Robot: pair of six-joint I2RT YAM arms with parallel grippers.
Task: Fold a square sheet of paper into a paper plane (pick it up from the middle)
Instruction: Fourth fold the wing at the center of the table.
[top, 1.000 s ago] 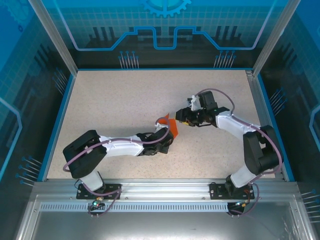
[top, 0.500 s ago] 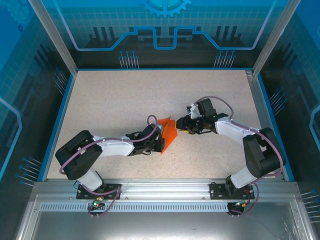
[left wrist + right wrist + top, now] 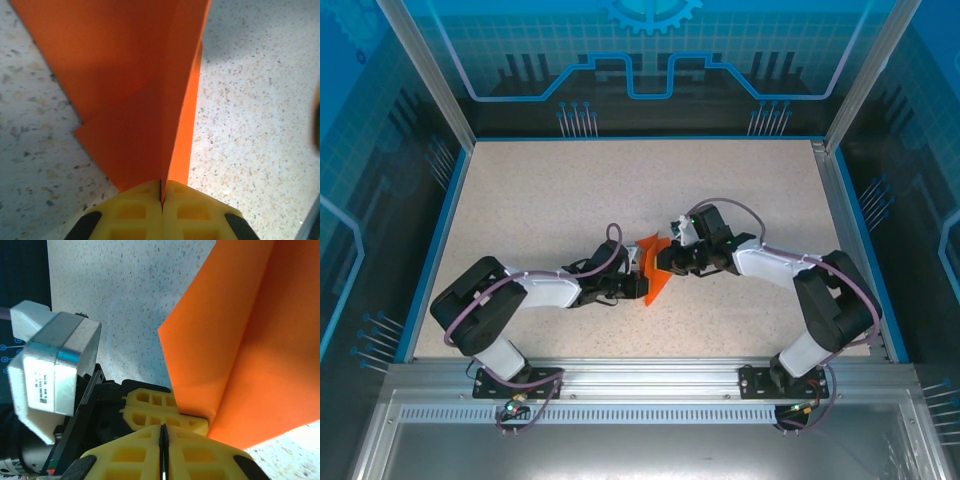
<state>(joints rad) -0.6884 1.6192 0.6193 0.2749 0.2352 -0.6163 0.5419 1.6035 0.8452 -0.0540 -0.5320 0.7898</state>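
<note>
Watching from my remote station: near the centre of the speckled, stone-look table, the orange sheet stands held up, thin and matte, folded into sharp-edged flaps. My left gripper has its ribbed yellow pads clamped on the sheet's crease. My right gripper has its pads pressed together beside the sheet's lower fold; whether paper is pinched there, I cannot tell.

The top view looks down from behind the arms over the whole table. Each wrist camera faces along its own yellow fingers — close against the orange paper, which all views share.
</note>
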